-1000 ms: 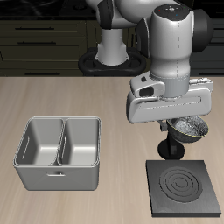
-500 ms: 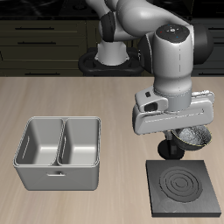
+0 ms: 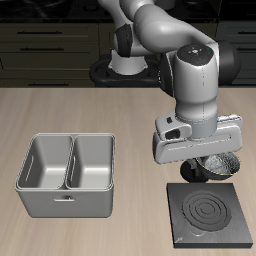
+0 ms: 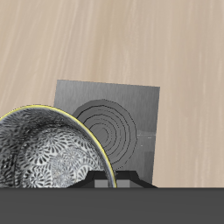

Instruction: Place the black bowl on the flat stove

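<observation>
The grey metal tray (image 3: 67,172) with its two basins sits on the wooden table (image 3: 120,110) near the front edge, well apart from everything else and not blocking anything. Moving across, there's the robot arm (image 3: 195,85) leaning down over the table, and under its big wrist block the gripper (image 3: 215,166) is pinching the rim of the black bowl (image 3: 220,163). The fingers themselves are mostly hidden behind the bowl and the wrist housing, so how tight they're pressed isn't fully visible, but the bowl hangs off the table in its grip. In the wrist view the bowl (image 4: 44,162) shows its speckled grey-white inside and a thin yellowish rim edge, right up close to the camera.

The flat stove (image 3: 208,213) lies on the table near the front edge, with the bowl held in the air just above its back edge. From the wrist camera the stove (image 4: 105,114) with its ring marks sits just beyond the bowl's rim, partly covered by it.
</observation>
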### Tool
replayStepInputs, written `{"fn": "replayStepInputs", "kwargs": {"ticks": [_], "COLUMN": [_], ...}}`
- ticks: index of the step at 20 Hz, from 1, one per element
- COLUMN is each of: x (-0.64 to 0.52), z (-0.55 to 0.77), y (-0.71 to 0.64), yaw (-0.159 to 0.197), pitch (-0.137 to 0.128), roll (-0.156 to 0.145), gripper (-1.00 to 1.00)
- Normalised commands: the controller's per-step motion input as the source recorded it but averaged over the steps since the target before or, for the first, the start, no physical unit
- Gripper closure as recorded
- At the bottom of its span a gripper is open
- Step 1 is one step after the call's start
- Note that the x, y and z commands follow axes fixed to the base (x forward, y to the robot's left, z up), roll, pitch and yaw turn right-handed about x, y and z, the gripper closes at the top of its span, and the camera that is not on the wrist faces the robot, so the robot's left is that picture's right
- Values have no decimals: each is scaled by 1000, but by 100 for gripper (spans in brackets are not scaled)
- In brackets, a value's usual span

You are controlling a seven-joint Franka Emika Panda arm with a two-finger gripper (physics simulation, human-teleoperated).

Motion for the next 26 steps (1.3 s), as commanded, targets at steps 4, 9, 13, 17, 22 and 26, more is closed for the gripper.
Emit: {"fn": "replayStepInputs", "kwargs": {"ticks": [4,9,13,17,22,26], "x": [94,24,-29,-8,-24,-23], "z": [-236,-198,-202,-258,-207,-7], "y": [-95,-11,-23,-13,2,48], "yaw": [10,8,10,11,20,45], "pitch": [25,21,16,20,13,-62], "roll": [-3,0,4,4,6,19], "gripper": [100,100,100,100,100,100]}}
